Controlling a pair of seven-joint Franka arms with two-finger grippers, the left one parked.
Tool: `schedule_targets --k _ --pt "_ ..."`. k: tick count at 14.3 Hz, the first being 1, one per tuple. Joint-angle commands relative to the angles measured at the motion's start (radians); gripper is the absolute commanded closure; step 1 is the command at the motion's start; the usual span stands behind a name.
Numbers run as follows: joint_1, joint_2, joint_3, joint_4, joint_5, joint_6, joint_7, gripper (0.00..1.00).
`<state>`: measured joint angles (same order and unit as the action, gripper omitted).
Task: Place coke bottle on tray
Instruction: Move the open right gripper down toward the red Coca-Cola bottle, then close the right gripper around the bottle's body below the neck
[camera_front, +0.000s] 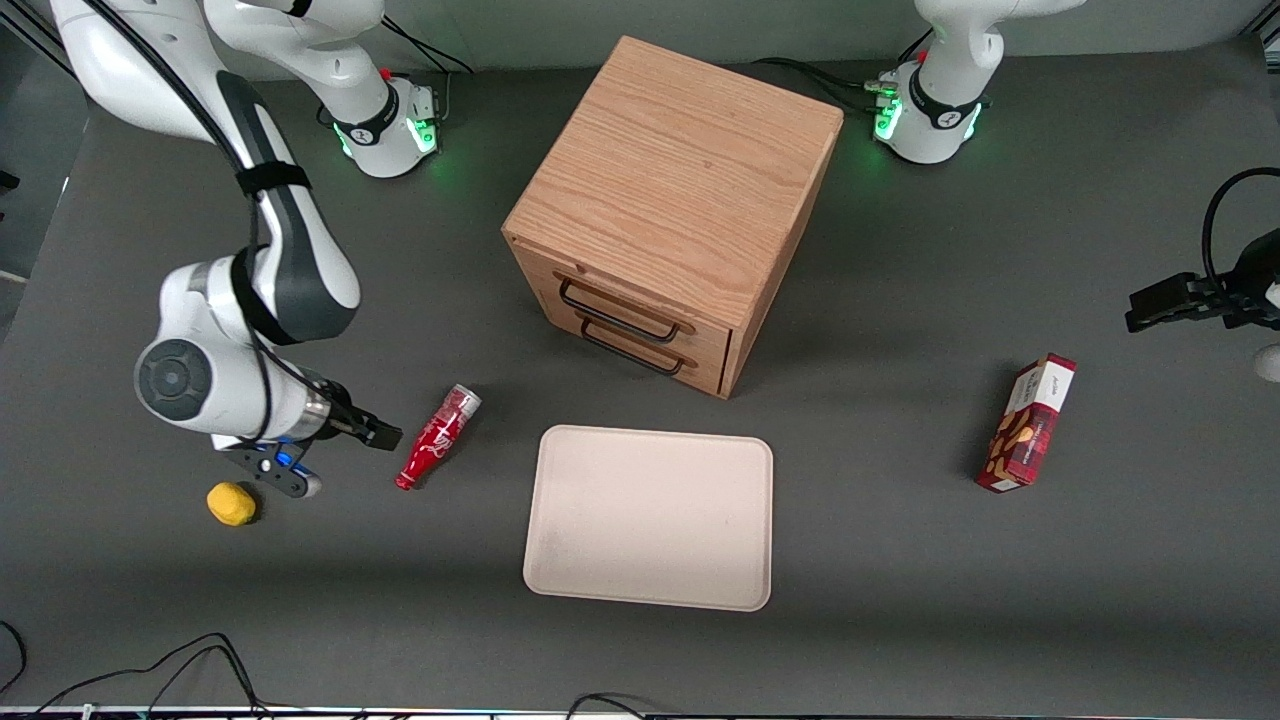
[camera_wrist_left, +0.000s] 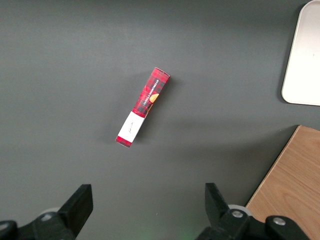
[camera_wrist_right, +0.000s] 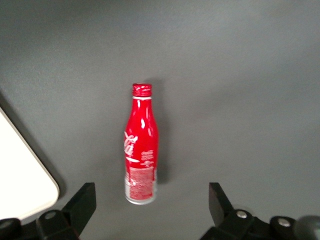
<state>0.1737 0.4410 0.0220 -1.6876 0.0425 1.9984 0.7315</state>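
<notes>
The coke bottle (camera_front: 438, 436) lies on its side on the dark grey worktop (camera_front: 900, 560), in the lower left part of the front view, its silvery base toward the wooden drawer cabinet (camera_front: 672, 210) and its red-capped neck pointing toward the front camera. It rests just beside the tray (camera_front: 650, 517) without touching it; the tray, pale beige with rounded corners, sits in the lower centre of the front view, in front of the cabinet's two drawers with their dark wire handles. The claw (camera_front: 335, 455) of the working arm hangs at lower left in the front view, close to the bottle's neck end and apart from it, with a small yellow object (camera_front: 231, 503) on the worktop just beside it, nearer the front camera. In the right wrist view the bottle (camera_wrist_right: 140, 145) appears whole, white script on red, lying between the two dark fingers (camera_wrist_right: 80, 205), which are spread wide and grip nothing; a corner of the tray (camera_wrist_right: 22, 175) shows beside it. A red snack box (camera_front: 1028, 423) stands toward the parked arm's end of the worktop, at right of centre in the front view, well apart from tray and bottle; the left wrist view shows the same box (camera_wrist_left: 143, 106).
</notes>
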Motion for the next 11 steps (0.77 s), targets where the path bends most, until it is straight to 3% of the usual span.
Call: schedule_targets --k 1,4,11 --pt "0.003 0.054 0.016 -0.01 0.007 0.104 0.104 0.0" --pt "0.036 0.079 0.016 -0.108 0.0 0.265 0.161 0.0" --pt "0.04 0.163 0.016 -0.121 -0.076 0.335 0.236 0.0"
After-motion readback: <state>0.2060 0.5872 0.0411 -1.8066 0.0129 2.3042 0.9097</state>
